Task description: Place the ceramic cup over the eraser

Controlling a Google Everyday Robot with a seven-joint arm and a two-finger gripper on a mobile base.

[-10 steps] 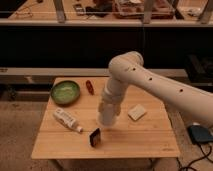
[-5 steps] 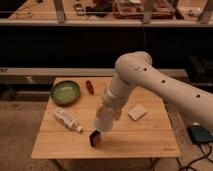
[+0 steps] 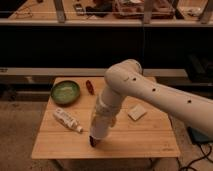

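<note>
My gripper (image 3: 97,131) hangs at the end of the white arm, over the front left part of the wooden table (image 3: 145,142). It is shut on the ceramic cup (image 3: 98,125), a small white tapered shape that merges with the arm's end. The eraser (image 3: 93,142), a small black block, lies on the table right under the cup. Only its lower end shows below the cup's edge. I cannot tell whether the cup is touching the eraser or not.
A green bowl (image 3: 65,92) stands at the back left and a small dark red object (image 3: 89,86) lies beside it. A white labelled tube (image 3: 67,120) lies left of the gripper. A flat whitish square pad (image 3: 136,112) lies to the right. Dark shelving stands behind the table.
The arm has swung the gripper and cup left and down, from above and right of the eraser to directly over it. The eraser is now mostly covered.
</note>
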